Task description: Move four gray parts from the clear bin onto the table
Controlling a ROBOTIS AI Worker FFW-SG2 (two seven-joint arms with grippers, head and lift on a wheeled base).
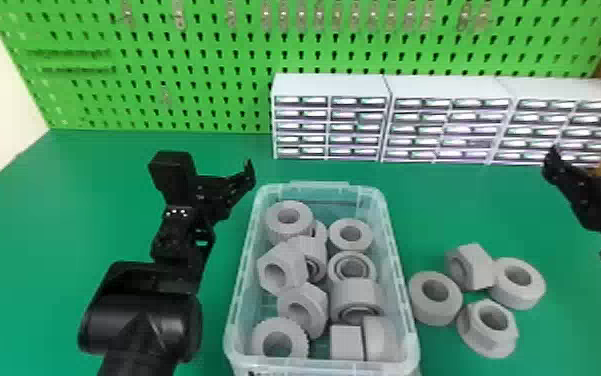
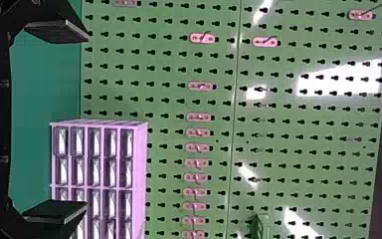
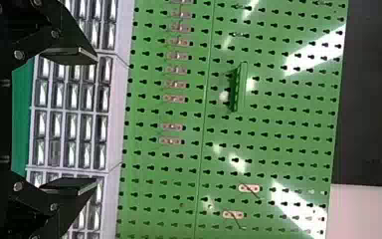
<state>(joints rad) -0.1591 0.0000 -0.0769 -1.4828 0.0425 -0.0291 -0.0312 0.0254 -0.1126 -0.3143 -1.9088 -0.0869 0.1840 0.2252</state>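
Left wrist view: an empty left end effector [image 2: 87, 121], parted wide, with nothing between its fingers. Right wrist view: much the same, a right end effector [image 3: 97, 119] gaping and holding nothing. Head view: both raised over the tabletop [image 1: 89, 200], pointed out toward the pegboard [image 1: 174, 76] rather than down at any part.

Set between the two end effectors: the bin [image 1: 398, 260], long axis running away from the robot, with the left end effector nearer, just off its far left corner. Heaped inside at mixed angles: other parts [image 1: 356, 292]. Clustered on the tabletop just outside the bin's right wall: four gray parts [image 1: 434, 312], lower than the right end effector and closer to the robot.

Likely the full count already, with no further pick needed. Probably called for next: a hold or a high retreat, clear of the bin's walls. Worth avoiding: a low sweep on the right, liable to knock the cluster apart. For any correction inside the bin, better to use the left, turned downward and rightward first.
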